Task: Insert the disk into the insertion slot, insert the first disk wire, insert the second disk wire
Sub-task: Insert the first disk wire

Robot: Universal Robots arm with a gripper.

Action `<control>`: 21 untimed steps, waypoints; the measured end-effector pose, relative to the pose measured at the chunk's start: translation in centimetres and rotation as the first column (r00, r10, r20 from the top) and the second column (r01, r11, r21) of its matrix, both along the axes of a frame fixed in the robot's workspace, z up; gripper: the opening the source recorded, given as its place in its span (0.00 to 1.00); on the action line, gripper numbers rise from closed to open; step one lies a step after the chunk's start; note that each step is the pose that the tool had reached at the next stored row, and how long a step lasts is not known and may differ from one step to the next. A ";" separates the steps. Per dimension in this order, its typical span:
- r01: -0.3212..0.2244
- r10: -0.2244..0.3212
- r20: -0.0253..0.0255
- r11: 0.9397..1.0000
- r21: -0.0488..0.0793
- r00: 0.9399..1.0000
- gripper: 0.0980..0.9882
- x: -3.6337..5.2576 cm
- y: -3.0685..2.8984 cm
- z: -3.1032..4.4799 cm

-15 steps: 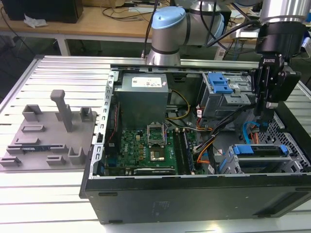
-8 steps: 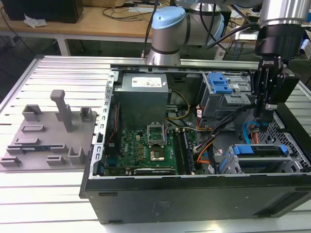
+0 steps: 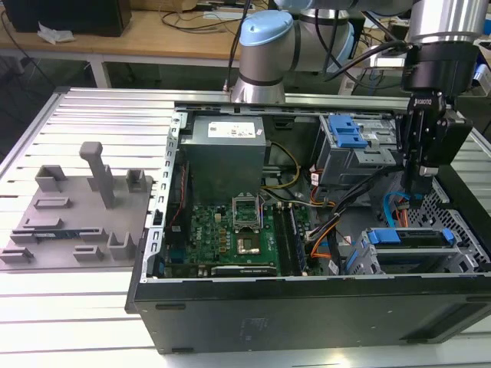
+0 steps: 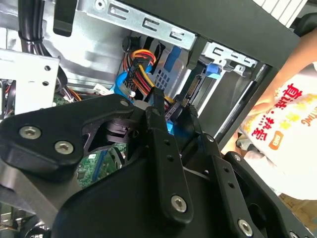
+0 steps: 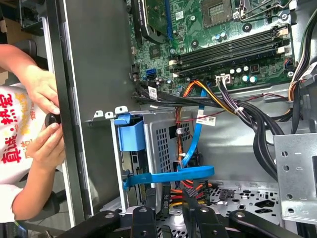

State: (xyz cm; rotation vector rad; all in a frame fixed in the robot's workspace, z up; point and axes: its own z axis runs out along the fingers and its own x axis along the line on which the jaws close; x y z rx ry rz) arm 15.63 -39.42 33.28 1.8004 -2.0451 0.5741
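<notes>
The disk [image 3: 406,237], silver in its bright-blue caddy, lies inside the insertion slot [image 3: 454,218] of the perforated cage at the case's front corner, on the exterior view's right. My gripper [image 3: 420,184] hangs just behind that cage, low inside the case. In both wrist views the gripper [image 4: 174,106] [image 5: 170,197] stands close to the caddy's blue end [image 5: 131,135], its fingers closed around a black connector with orange and yellow leads. A flat blue disk wire [image 5: 171,176] runs across just beyond the fingertips toward the disk's rear.
A taller grey box with a blue tab [image 3: 349,134] stands behind the cage. The motherboard [image 3: 238,226] and power supply [image 3: 226,149] lie further left. Black cable bundles [image 5: 247,119] cross nearby. A person's hands [image 5: 44,114] hold a small black object outside the case wall.
</notes>
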 end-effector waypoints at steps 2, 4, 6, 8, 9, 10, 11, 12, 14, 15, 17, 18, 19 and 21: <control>0.000 0.000 0.008 1.000 -0.001 1.000 0.28 -0.26 0.01 -0.06; -0.001 0.001 0.013 1.000 -0.007 1.000 0.28 -0.26 0.18 -0.08; -0.002 0.002 0.014 1.000 -0.013 1.000 0.28 -0.27 0.24 -0.09; -0.002 0.002 0.014 1.000 -0.016 1.000 0.28 -0.30 0.25 -0.11; -0.002 0.002 0.014 1.000 -0.017 1.000 0.28 -0.31 0.25 -0.14; -0.002 0.003 0.014 1.000 -0.018 1.000 0.28 -0.32 0.25 -0.17; -0.002 0.003 0.014 1.000 -0.018 1.000 0.28 -0.32 0.25 -0.20; -0.003 0.003 0.014 1.000 -0.019 1.000 0.28 -0.32 0.25 -0.23; -0.003 0.003 0.014 1.000 -0.021 1.000 0.28 -0.33 0.25 -0.25; -0.003 0.004 0.014 1.000 -0.021 1.000 0.28 -0.33 0.26 -0.26; -0.004 0.005 0.014 1.000 -0.024 1.000 0.28 -0.33 0.27 -0.28; -0.005 0.005 0.014 1.000 -0.027 1.000 0.28 -0.33 0.28 -0.29; -0.005 0.006 0.014 1.000 -0.028 1.000 0.26 -0.33 0.28 -0.30; -0.006 0.007 0.014 1.000 -0.030 1.000 0.11 -0.33 0.28 -0.34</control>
